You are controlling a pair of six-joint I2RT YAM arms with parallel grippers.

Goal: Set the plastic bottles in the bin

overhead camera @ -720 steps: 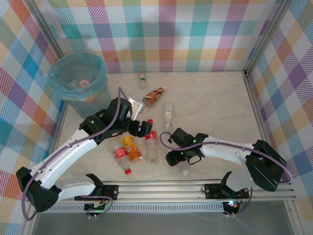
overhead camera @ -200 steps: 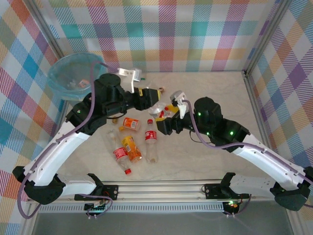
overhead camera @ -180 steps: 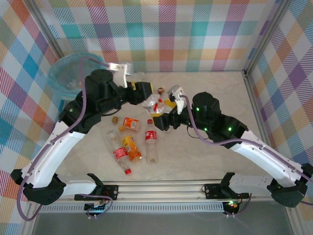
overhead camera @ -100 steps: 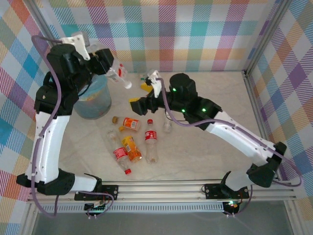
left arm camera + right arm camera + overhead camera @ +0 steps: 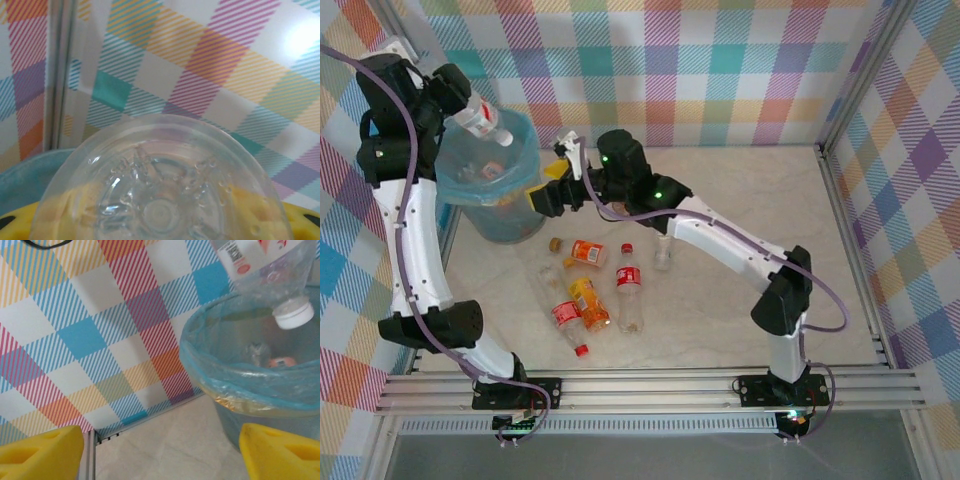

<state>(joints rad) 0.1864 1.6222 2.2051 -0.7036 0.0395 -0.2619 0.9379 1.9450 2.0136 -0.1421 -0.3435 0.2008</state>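
My left gripper [image 5: 458, 98] is raised high over the bin [image 5: 455, 195] and is shut on a clear plastic bottle [image 5: 482, 120] with a red label. The bottle tilts down, and its white cap [image 5: 290, 314] hangs above the bin's opening. In the left wrist view the bottle's base [image 5: 160, 200] lies between my yellow fingers. My right gripper [image 5: 548, 185] hovers just right of the bin, open and empty, with its yellow fingertips [image 5: 40, 452] far apart. Bottles lie inside the blue-lined bin [image 5: 235, 380]. Several more bottles lie on the table, among them an orange one [image 5: 588, 252] and a red-labelled one [image 5: 629, 285].
A clear bottle [image 5: 663, 252] lies beneath the right arm's forearm. A small brown cap [image 5: 555, 243] sits near the bin's foot. Checked walls close the table at the back and both sides. The right half of the table [image 5: 770, 200] is bare.
The left arm has swung up and left, carrying the bottle from beside the bin to above its opening. The right gripper has moved left, close to the bin.
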